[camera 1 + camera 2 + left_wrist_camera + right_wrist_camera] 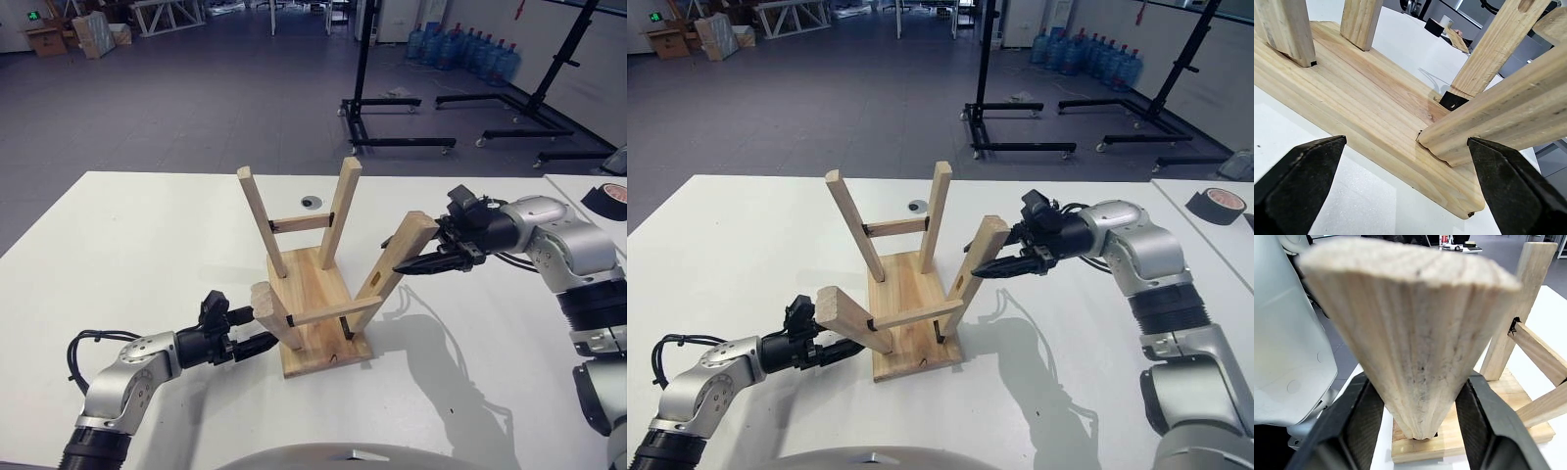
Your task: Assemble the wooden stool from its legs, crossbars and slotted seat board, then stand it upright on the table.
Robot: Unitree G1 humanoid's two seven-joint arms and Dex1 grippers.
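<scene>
Between the fingers of the right tool, clenched on it, is the upper end of a pale wooden stool leg. Below that tool, the slotted light-wood seat board lies flat on the white desk, with four legs pointing up. The left tool is released, its fingers spread low, with the tilted near leg just ahead of it.

The left arm lies low, its forearm stretched forward and inward, and the left gripper is held level with its two fingers spread wide apart. The right arm is raised with the elbow bent and the forearm reaching in toward the middle. The right gripper presses both fingers against opposite sides of a stool leg
</scene>
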